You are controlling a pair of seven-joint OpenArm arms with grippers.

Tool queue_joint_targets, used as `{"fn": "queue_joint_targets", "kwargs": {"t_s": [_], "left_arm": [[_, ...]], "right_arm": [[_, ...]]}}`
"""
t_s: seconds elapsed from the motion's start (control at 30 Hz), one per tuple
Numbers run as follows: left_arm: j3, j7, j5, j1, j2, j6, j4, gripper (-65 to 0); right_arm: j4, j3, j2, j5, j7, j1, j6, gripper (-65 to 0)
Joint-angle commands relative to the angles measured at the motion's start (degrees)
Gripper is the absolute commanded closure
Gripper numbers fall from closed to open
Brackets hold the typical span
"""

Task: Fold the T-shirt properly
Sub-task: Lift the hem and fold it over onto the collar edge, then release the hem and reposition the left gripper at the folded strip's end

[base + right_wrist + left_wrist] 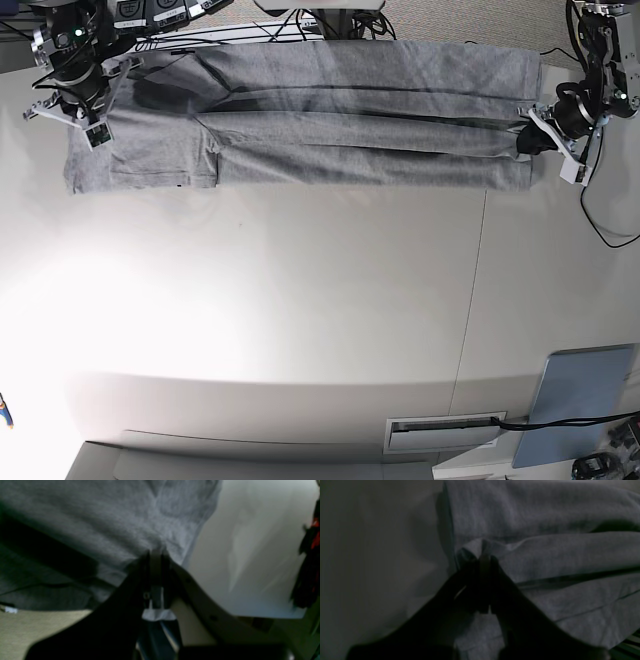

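While stretched flat across the surface [300, 300] — T-shirt [350, 110] pinched by left end effector [483, 555] and right end effector [156, 551], both clamped on edges.

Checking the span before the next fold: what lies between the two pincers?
Only the heather-grey cotton T-shirt, stretched from right pincer to left pincer; the base view shows it.

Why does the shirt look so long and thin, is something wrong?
Nothing looks damaged. The T-shirt lies stretched along the table's far edge, folded lengthwise, each end pinched by a gripper. No sleeve sticks out unfolded near the right gripper.
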Motion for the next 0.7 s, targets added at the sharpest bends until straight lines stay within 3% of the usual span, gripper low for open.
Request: {"fn": "queue_joint_targets", "kwargs": {"t_s": [0.0, 0.2, 0.33, 0.47, 0.6, 0.67], "left_arm": [[-0.50, -0.61, -0.37, -0.13, -1.25, -0.04, 0.87, 0.0], [-0.50, -0.61, -0.37, -0.13, -1.25, -0.04, 0.87, 0.0], [-0.50, -0.61, -0.37, -0.13, -1.25, -0.04, 0.90, 0.0], [-0.50, -0.59, -0.39, -0.13, -1.25, -0.04, 0.90, 0.0], [-0.52, -0.35, -0.39, -0.13, -1.25, -0.02, 1.22, 0.0], [-0.76, 0.76, -0.42, -0.13, -1.27, -0.04, 2.08, 0.0]], "right_arm": [[0.94, 0.63, 0.44, -1.29, 0.09, -0.33, -0.61, 0.0], [0.94, 0.66, 0.00, -4.87, -0.11, -0.31, -0.15, 0.0], [0.94, 0.63, 0.00, -6.05, 0.00, -0.31, 5.25, 0.0], [0.94, 0.63, -0.04, -6.93, 0.07, -0.31, 6.05, -1.1], [0.94, 0.63, -0.02, -9.51, 0.13, -0.31, 5.99, -20.7], [0.94, 0.63, -0.02, -9.42, 0.15, -0.31, 5.81, -23.2]]}}
